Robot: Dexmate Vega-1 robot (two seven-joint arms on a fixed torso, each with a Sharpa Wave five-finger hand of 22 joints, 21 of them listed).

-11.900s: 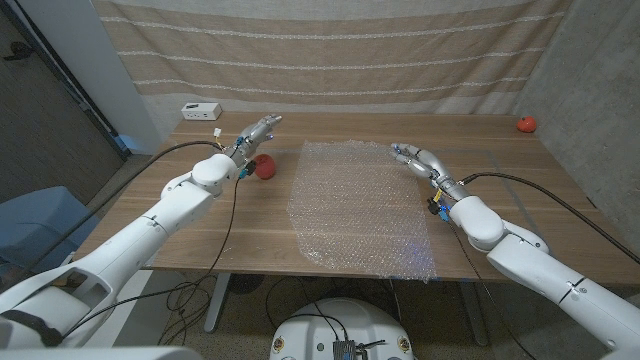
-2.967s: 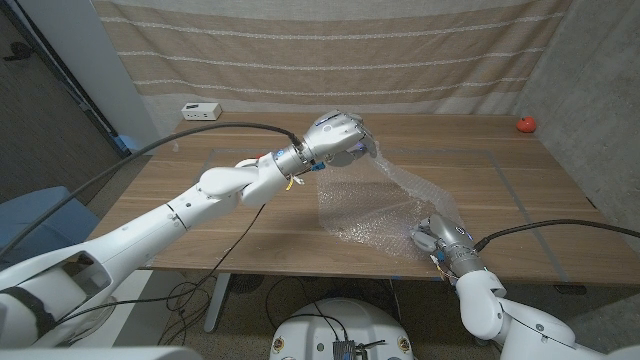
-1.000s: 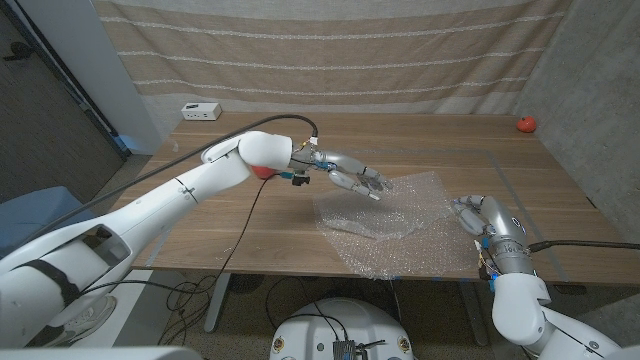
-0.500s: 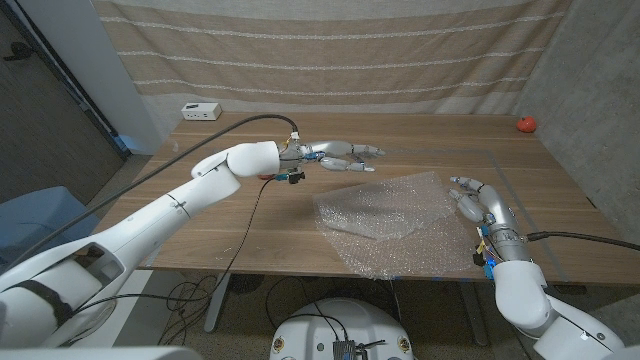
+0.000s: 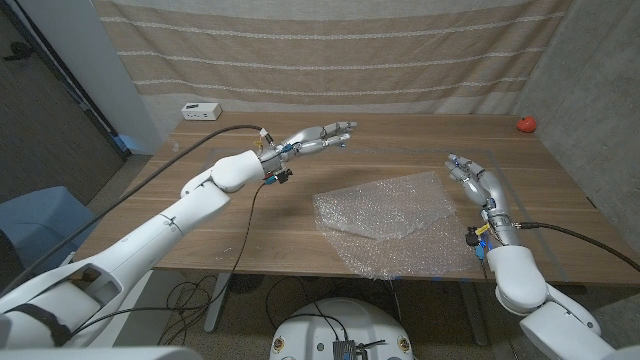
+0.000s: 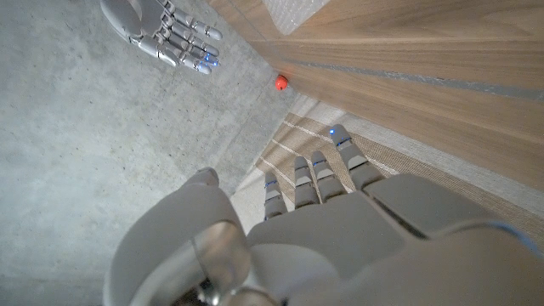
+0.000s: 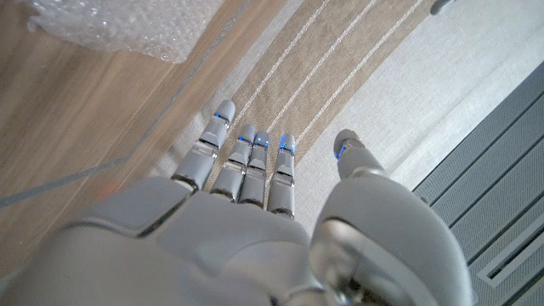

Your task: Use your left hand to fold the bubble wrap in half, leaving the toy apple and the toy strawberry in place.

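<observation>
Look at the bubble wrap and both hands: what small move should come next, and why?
Probably the left hand should simply draw back to its side. The bubble wrap already lies doubled over on the table, both hands are open and off it, with the right hand raised beside it, so the fold looks done.

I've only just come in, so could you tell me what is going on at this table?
The robot is folding bubble wrap, which now lies doubled over on the table. Neither hand holds anything: the left hand hangs open above the table beyond the wrap, and the right hand is open beside the wrap's right edge. A red toy sits at the far right corner.
</observation>
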